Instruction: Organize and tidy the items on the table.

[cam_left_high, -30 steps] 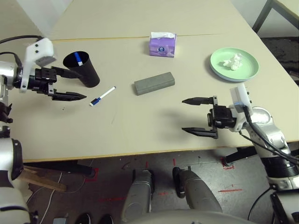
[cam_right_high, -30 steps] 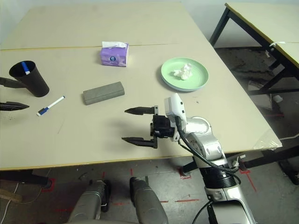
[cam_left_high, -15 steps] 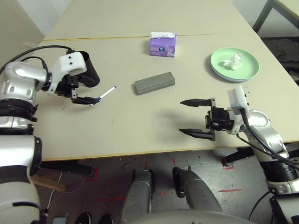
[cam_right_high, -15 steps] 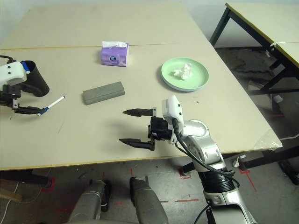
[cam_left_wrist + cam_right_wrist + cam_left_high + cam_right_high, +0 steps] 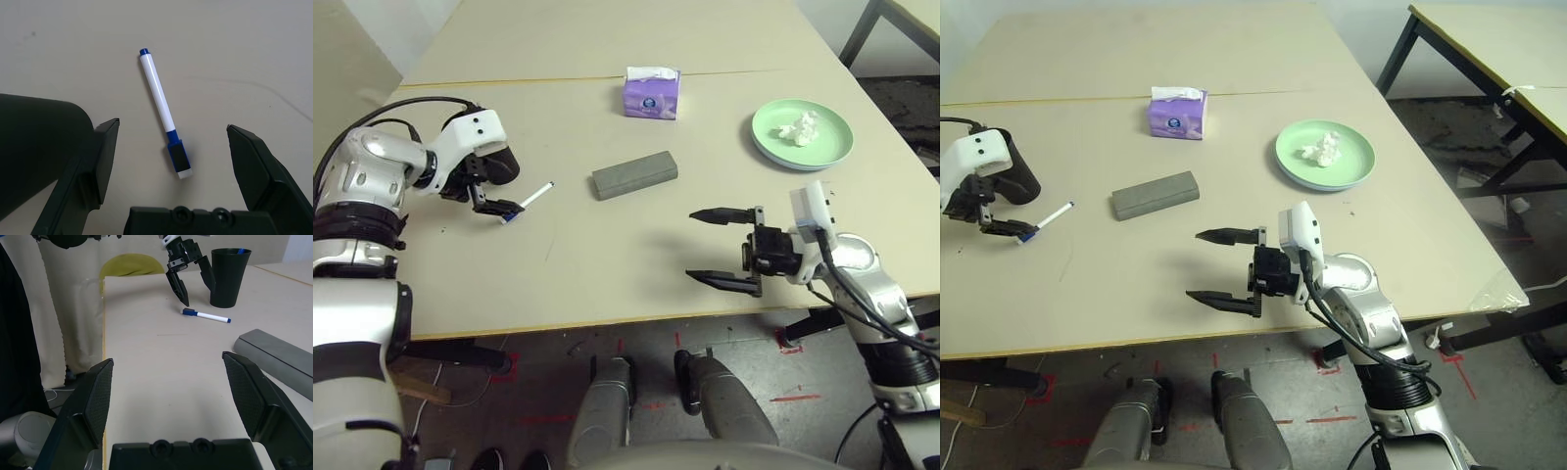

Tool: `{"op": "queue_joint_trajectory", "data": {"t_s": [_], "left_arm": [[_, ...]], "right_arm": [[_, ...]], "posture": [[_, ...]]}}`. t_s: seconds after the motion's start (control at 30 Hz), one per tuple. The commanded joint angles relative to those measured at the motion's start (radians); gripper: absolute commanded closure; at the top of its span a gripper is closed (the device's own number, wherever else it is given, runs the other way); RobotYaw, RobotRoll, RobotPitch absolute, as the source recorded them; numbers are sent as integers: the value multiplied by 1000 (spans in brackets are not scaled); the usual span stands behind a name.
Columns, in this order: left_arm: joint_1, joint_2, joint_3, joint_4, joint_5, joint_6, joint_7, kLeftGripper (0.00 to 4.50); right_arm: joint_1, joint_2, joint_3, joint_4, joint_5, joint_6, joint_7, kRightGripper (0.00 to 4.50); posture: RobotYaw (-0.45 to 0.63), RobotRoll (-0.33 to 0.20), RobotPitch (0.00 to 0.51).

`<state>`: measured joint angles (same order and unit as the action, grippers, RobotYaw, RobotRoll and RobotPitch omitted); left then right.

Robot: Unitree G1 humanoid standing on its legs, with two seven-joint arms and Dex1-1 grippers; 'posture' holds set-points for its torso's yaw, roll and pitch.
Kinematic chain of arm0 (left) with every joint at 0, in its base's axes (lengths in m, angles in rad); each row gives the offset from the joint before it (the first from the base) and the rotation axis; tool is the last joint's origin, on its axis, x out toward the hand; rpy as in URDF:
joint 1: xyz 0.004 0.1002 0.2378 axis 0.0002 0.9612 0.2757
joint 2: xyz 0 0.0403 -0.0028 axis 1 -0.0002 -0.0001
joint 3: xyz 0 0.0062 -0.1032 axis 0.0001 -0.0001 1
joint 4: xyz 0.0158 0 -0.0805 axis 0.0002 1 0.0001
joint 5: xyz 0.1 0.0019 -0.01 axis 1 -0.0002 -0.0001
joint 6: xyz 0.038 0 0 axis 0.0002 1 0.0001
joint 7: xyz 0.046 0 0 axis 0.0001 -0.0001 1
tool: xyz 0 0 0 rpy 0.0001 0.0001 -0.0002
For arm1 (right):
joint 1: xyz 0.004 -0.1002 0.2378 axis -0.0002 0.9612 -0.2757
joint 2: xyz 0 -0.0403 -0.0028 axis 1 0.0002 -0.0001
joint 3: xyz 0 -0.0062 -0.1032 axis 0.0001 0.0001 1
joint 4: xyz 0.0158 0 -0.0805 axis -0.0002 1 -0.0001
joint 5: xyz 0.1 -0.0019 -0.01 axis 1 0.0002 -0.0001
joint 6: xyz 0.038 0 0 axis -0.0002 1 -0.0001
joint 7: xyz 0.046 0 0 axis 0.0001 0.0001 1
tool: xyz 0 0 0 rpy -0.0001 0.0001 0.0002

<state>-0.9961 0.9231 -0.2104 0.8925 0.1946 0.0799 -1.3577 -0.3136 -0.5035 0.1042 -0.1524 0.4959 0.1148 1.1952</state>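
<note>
Straddling the marker [image 5: 164, 111], left jaws gape wide, untouching.

Two markers [image 5: 528, 201] [image 5: 239, 251], one cup [image 5: 229, 274], one case [image 5: 634, 174], one plate [image 5: 803, 134], one tissue [image 5: 799, 128], one tissue box [image 5: 651, 93]

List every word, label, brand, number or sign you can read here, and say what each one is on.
No text can be read.
Purple tissue box: a dark round emblem on its front, too small and blurred to read.
Marker: no print shows on its white barrel or blue cap.
Grey case, black cup, green plate: plain, no markings.
</note>
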Motion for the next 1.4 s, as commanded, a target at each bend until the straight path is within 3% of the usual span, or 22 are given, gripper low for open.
{"op": "queue_joint_trajectory", "data": {"t_s": [0.03, 0.47, 1.3, 1.4], "left_arm": [[11, -7, -9, -7, 16, 32, 16, 44], [17, -62, -18, 62, 46, 45, 100, 44], [13, -93, -23, 177, 59, -22, 166, 44], [11, -96, -21, 185, 57, -29, 165, 641]], "right_arm": [[10, -6, 0, -26, 5, 7, -3, 0], [7, -11, -2, -53, 15, 31, -17, 0], [-7, -10, -4, -83, 30, 59, -38, 0], [-8, -9, -5, -85, 31, 61, -40, 0]], "posture": [[-132, 0, 205], [-137, 0, 201], [-147, 0, 199], [-147, 0, 196]]}}
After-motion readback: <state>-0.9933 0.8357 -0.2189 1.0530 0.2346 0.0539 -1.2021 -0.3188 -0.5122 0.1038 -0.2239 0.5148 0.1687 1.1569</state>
